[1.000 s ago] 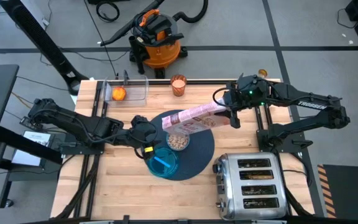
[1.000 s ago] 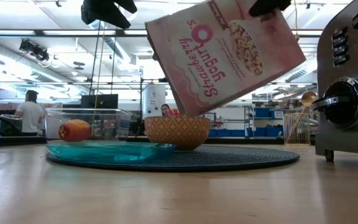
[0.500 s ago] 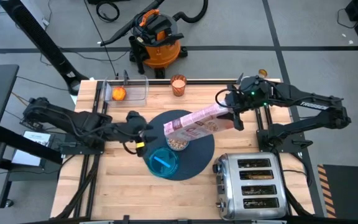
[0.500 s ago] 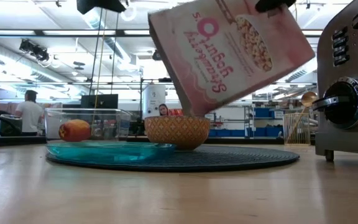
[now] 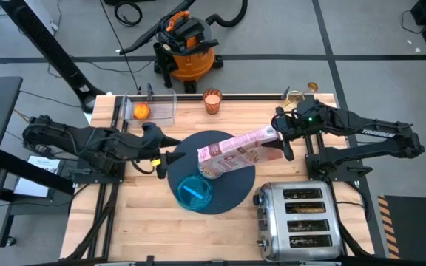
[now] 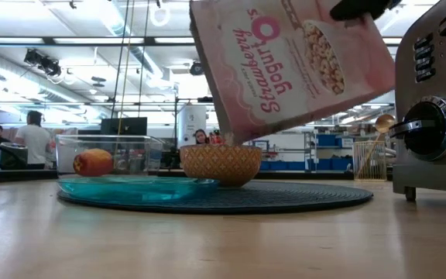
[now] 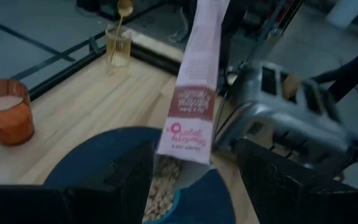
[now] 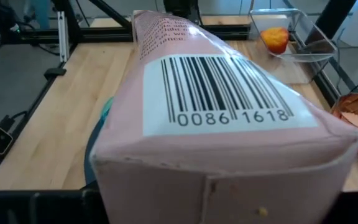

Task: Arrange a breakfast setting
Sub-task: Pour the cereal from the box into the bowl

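Observation:
A pink cereal box (image 5: 237,148) hangs tilted over the small bowl (image 5: 211,171), its open end down. The bowl holds cereal and stands on the round dark mat (image 5: 231,181). The teal plate (image 5: 193,193) lies on the mat's near left part. My right gripper (image 5: 280,139) is shut on the box. My left gripper (image 5: 166,157) is open and empty, level above the table at the mat's left edge. The red-orange fruit (image 5: 140,111) lies in a clear container. The orange cup (image 5: 211,100) stands at the far edge. The gold spoon (image 5: 310,88) stands in a glass. A toast slice shows in a toaster slot. My right gripper holds the cereal box by its closed bottom end (image 5: 271,137), coming from the table's right side. The box itself hides the fingers in the right wrist view (image 8: 229,180). The box is lifted clear and slants down to the left, its open mouth (image 6: 227,139) just above the bowl.
The chrome toaster (image 5: 298,218) stands at the near right corner. The clear container (image 5: 152,109) stands at the far left. Bare wood lies along the near edge, left of the toaster.
My left gripper has drawn back from above the plate toward the table's left and far side, staying open. My right gripper has shifted a little toward the near edge with the box, which stays tipped over the bowl.

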Tool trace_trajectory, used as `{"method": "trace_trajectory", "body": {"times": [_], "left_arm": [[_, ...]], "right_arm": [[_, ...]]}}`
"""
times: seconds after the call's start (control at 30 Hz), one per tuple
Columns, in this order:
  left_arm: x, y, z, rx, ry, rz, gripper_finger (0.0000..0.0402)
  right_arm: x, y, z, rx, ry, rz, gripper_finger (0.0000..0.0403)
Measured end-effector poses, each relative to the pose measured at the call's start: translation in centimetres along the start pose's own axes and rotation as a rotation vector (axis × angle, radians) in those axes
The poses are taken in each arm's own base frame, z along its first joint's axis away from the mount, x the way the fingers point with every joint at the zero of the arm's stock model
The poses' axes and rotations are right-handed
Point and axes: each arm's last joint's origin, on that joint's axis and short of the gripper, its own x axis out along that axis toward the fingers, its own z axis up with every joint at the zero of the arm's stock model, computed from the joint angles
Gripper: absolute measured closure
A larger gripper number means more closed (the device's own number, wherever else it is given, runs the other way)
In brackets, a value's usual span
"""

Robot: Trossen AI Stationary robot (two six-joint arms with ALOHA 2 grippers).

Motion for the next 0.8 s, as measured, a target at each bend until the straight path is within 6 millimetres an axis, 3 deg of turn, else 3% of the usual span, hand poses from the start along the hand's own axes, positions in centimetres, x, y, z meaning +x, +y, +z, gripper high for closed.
{"method": "trace_trajectory", "body": {"times": [0.47, 0.8], "left_arm": [[-0.7, -0.1, 1.5, -0.083, -0.123, -0.053, 0.0169], [-0.7, -0.1, 1.5, -0.152, -0.124, -0.059, 0.0169]], "right_arm": [[1.0, 0.2, -7.0, 0.080, -0.213, -0.016, 0.0209], [-0.1, 0.4, -9.1, 0.080, -0.272, -0.085, 0.0209]]}}
